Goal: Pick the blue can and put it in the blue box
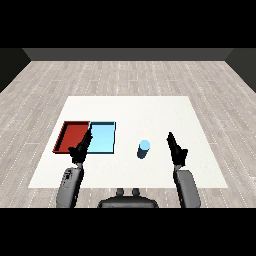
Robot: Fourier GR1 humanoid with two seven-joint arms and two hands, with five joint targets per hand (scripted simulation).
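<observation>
A small blue can (143, 149) stands upright on the white table (150, 112), right of the trays. The light blue tray (102, 137) lies left of it, with nothing inside. My right hand (176, 149) hovers to the right of the can, a short gap away, its fingers straight and pointing forward. My left hand (81, 149) is also open and overlaps the near left corner of the light blue tray. Neither hand touches the can.
A red tray (72, 136) lies directly left of the light blue tray, touching it. The table's near edge runs across under both forearms. Bare table stretches behind and to the right of the can.
</observation>
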